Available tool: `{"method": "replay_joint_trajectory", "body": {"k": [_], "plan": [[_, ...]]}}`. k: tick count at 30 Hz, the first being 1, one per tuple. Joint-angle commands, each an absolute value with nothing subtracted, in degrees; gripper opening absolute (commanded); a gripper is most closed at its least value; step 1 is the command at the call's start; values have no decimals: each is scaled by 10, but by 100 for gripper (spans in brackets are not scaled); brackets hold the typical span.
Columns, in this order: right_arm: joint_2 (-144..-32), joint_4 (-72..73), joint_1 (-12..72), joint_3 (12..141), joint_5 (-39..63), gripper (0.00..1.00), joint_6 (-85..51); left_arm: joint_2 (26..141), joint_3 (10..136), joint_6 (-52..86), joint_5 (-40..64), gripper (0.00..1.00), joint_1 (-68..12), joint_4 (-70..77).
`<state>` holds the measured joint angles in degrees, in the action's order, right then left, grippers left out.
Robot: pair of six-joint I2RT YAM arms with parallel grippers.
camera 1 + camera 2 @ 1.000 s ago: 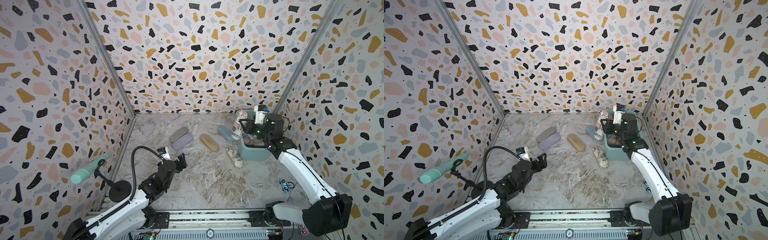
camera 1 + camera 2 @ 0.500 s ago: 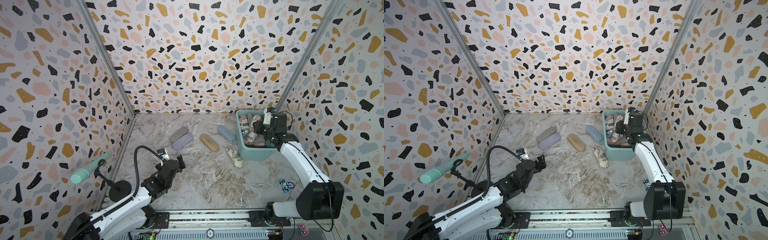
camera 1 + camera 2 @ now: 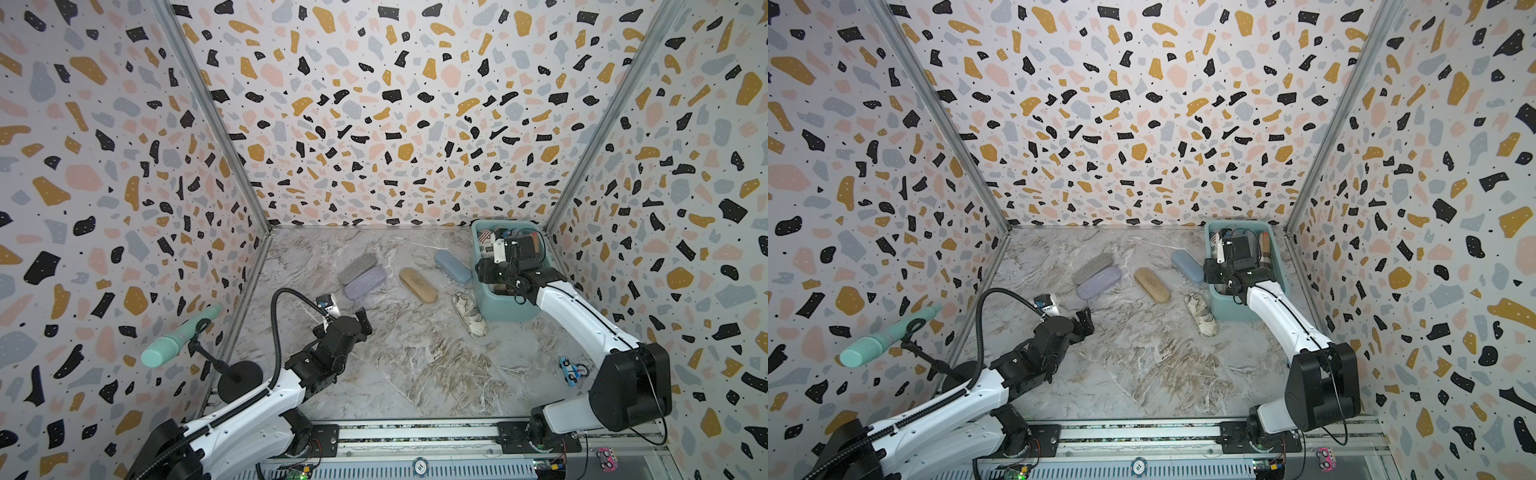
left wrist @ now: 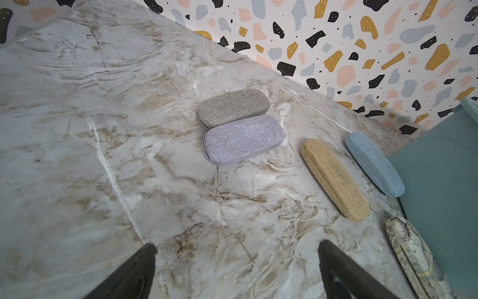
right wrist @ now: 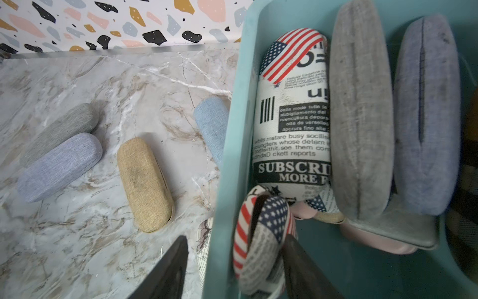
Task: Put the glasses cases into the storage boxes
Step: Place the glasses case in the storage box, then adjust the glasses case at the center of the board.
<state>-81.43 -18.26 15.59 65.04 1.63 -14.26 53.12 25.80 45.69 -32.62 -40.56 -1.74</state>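
Left wrist view shows the left gripper (image 4: 236,244) spread wide and holding nothing above the marbled tabletop (image 4: 103,129), well apart from the cases ahead of it. Five rounded oblong cases lie on that tabletop. A grey fabric case (image 4: 232,107) touches a lilac fabric case (image 4: 243,139) side by side. Next come a tan woven case (image 4: 333,178), a pale blue fabric case (image 4: 373,163) and a cream map-print case (image 4: 413,259), the last two just beside the tub.

One teal rectangular plastic tub (image 3: 505,309) with a rolled rim stands in the far right corner. The right gripper (image 5: 235,240) hangs over the tub wall that faces the floor cases, its jaws partly apart and clamping nothing. A flag-and-newsprint case (image 5: 261,243) stands on edge inside, touching only one finger (image 5: 305,269).

Deeper in the tub lie a second newsprint case (image 5: 292,116), a grey one (image 5: 360,108), a lilac one (image 5: 426,114), a pink one (image 5: 375,243) beneath, and a brown plaid one (image 5: 465,181) partly cut off. At least six show.
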Motion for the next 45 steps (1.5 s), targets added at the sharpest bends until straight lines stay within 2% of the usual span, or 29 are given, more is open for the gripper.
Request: {"method": "replay_joint_trajectory", "body": {"k": [1, 10, 19, 24, 32, 39, 45], "plan": [[-760, -182, 160, 644, -7, 63, -148, 540, 284, 451, -333, 98, -402, -14], [-666, -88, 160, 558, -19, 64, -168, 623, 372, 412, -348, 99, -368, -35], [-626, -29, 161, 495, 21, 67, -185, 843, 535, 322, -258, 99, -290, -75], [-621, -14, 160, 482, 13, 79, -196, 956, 611, 265, -187, 99, -240, -99], [-602, -2, 160, 468, 20, 89, -201, 1097, 738, 187, -155, 99, -216, -139], [-590, 4, 160, 462, 32, 89, -200, 1132, 758, 151, -147, 99, -215, -140], [-587, 8, 160, 458, 40, 89, -200, 1127, 742, 162, -84, 100, -218, -143]]}}
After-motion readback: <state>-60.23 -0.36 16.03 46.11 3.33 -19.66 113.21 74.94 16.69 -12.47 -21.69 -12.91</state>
